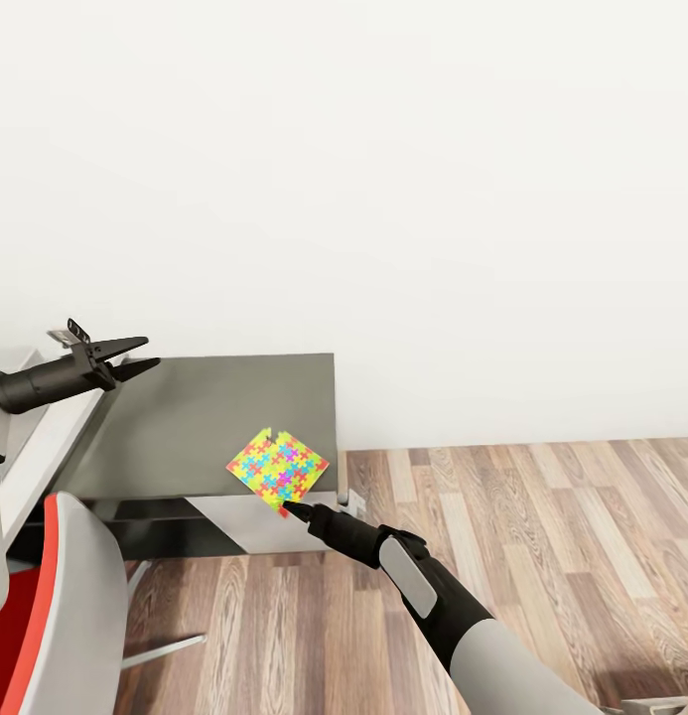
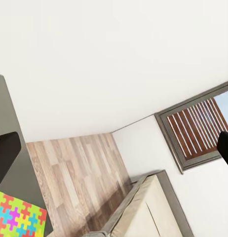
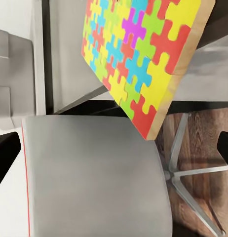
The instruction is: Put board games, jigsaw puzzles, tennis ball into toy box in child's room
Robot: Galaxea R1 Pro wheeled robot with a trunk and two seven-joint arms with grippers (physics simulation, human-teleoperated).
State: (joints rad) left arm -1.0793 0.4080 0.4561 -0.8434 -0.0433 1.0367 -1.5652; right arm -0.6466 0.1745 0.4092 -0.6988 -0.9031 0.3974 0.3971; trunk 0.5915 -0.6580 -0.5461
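Step in hand: grasping the thin multicolour jigsaw puzzle sheet [image 1: 277, 464] overhanging the dark grey desk corner [image 1: 185, 427]. Right gripper [image 1: 296, 510] fingers wide, at its near corner; next move is close on that edge. Left gripper [image 1: 135, 356] wide open, holding nothing

The table [image 1: 185, 417] stands against the white wall, its dark grey corner section facing the camera with a paler top running off at the left. One jigsaw puzzle [image 1: 277, 467] lies flat on the dark section, at the near right corner, turned like a diamond with one point jutting just past the near edge. Wood-plank floor [image 1: 542, 536] spreads out to the right and near side.
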